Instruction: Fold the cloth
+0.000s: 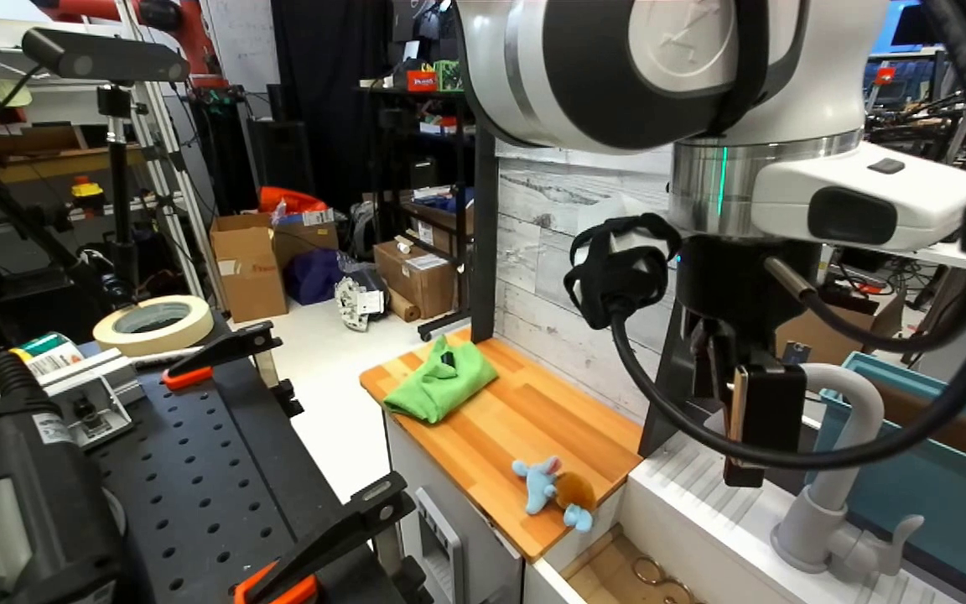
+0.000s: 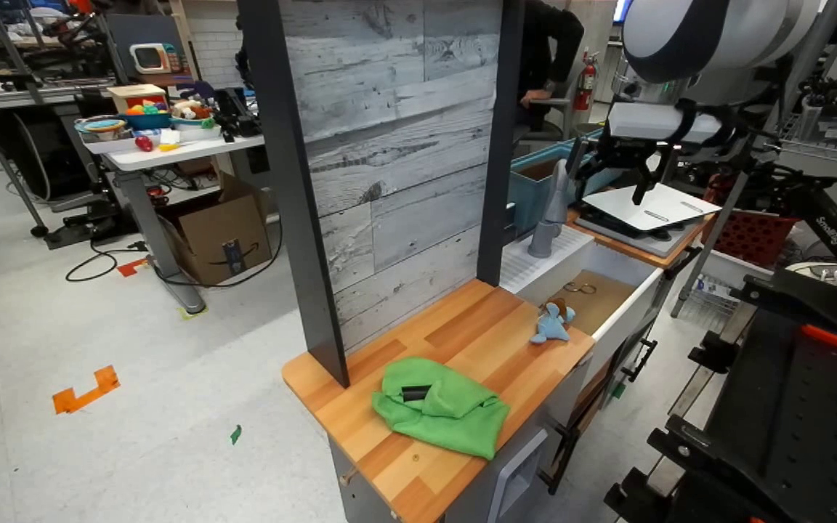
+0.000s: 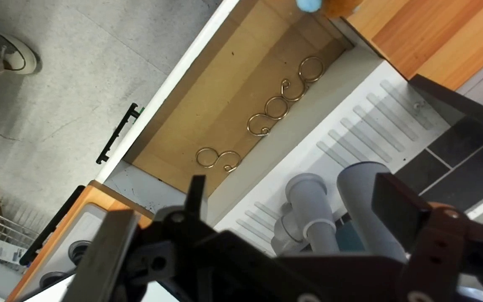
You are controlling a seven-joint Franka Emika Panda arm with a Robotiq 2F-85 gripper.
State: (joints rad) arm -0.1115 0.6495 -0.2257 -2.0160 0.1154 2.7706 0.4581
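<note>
The green cloth (image 1: 441, 387) lies rumpled and partly bunched over itself at the far end of the wooden counter (image 1: 533, 403) in an exterior view. It also shows near the counter's outer end in an exterior view (image 2: 455, 418). A small black piece (image 2: 415, 393) sits on its upper side, partly covered by a fold. The cloth is out of the wrist view. My gripper (image 1: 734, 436) hangs high over the sink area, well away from the cloth. In the wrist view the gripper (image 3: 262, 197) has its fingers wide apart with nothing between them.
A light-blue and brown plush toy (image 1: 540, 486) lies on the counter near the open drawer (image 3: 224, 84), which holds gold rings. A grey faucet (image 3: 308, 201) stands below the gripper. A plank wall panel (image 2: 404, 167) rises along the counter. A teal bin (image 1: 911, 470) stands behind the faucet.
</note>
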